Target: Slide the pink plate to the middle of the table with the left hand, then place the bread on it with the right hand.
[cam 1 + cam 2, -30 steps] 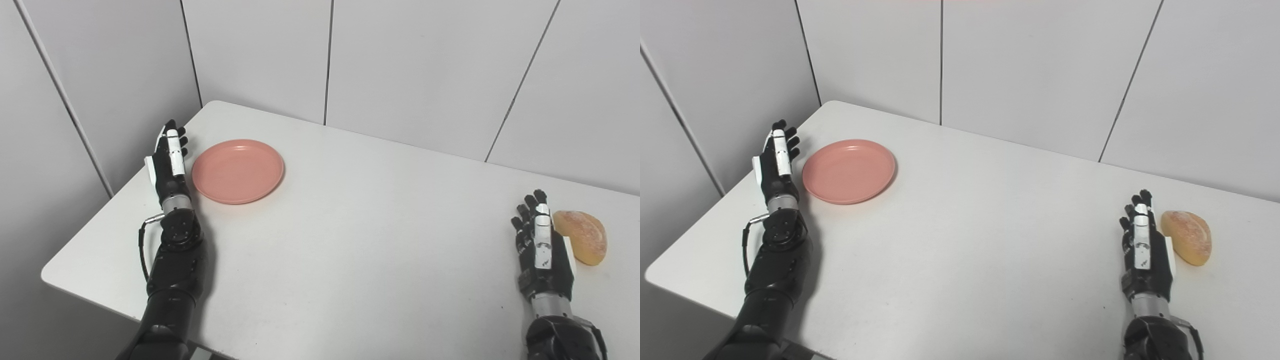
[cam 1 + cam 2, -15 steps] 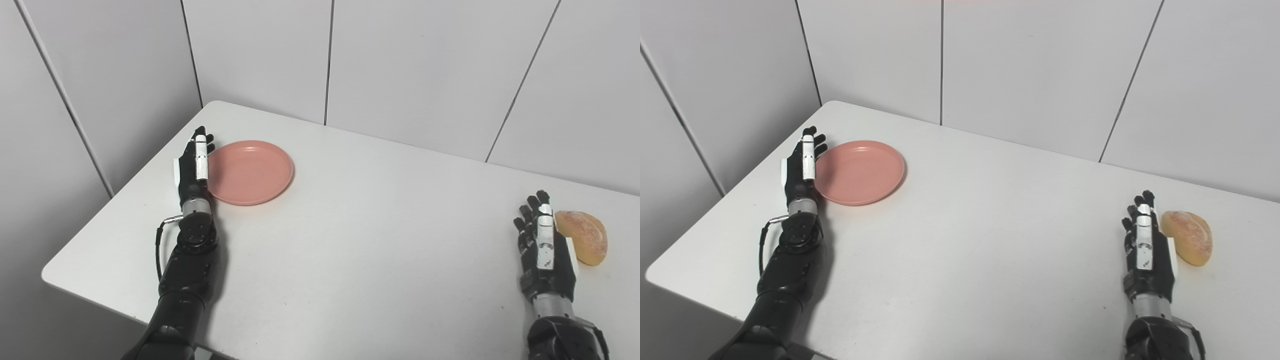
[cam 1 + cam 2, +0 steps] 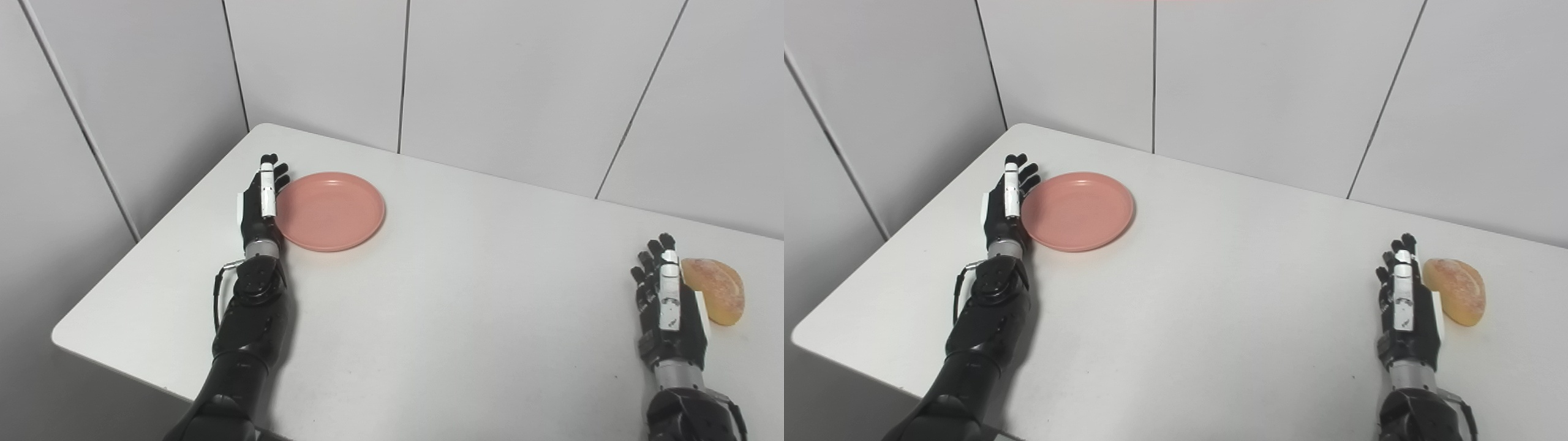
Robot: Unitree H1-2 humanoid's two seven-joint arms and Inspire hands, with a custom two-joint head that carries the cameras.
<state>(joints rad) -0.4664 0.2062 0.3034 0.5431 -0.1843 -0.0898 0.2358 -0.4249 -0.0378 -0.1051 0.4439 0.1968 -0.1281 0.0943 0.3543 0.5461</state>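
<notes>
- Since a second ago the left hand point(image 3: 260, 205) and the plate point(image 3: 331, 210) have both shifted right together, away from the table's left edge; the right hand point(image 3: 669, 306) and the bread point(image 3: 716, 290) sit where they were.
- Progress, as I judge it: the slide is under way but not finished. The plate is still in the far-left part of the table point(image 3: 429, 306), well short of the middle. The bread step has not begun.
- Left hand: it stands on edge, flat and upright, fingers straight and close together, pointing to the far side. It grips nothing. Its palm side lies against the plate's left rim, touching or all but touching, so it works as a pusher rather than a holder.
- Plate: empty, flat on the table, just right of the left hand, with bare table all the way from its right rim to the middle.
- Right hand: it waits at the near-right, also on edge, fingers straight and slightly spread, holding nothing.
- Bread: it lies on the table just right of the right hand, at the far-right side. Whether the hand's back touches it I cannot tell; they look very close. It is well apart from the plate.
- Left to do: push the plate further right to the middle, then lift the bread across onto it.
</notes>
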